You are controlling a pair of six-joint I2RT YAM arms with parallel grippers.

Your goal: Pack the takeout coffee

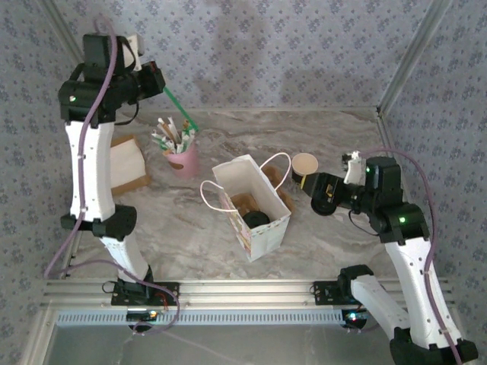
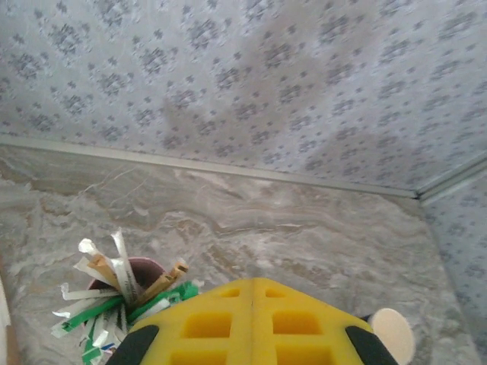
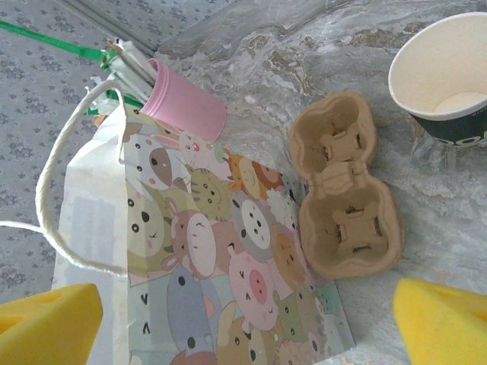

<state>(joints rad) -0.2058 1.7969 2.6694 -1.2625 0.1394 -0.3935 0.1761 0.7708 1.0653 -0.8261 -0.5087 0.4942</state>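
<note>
Bag (image 1: 268, 232) stands near the takeout coffee (image 1: 255, 219); left hand (image 2: 253, 293) pinches a green straw (image 1: 181, 109), right hand (image 3: 243, 323) released.

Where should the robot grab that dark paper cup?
Grip the dark cup around its side wall, below the rim, probably coming in level from the right: it stands upright and open-topped, and the cup carrier lies to its left.

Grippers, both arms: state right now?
Left gripper: shut, apparently pinching the upper end of a green straw.
Right gripper: open, holding nothing.
</note>
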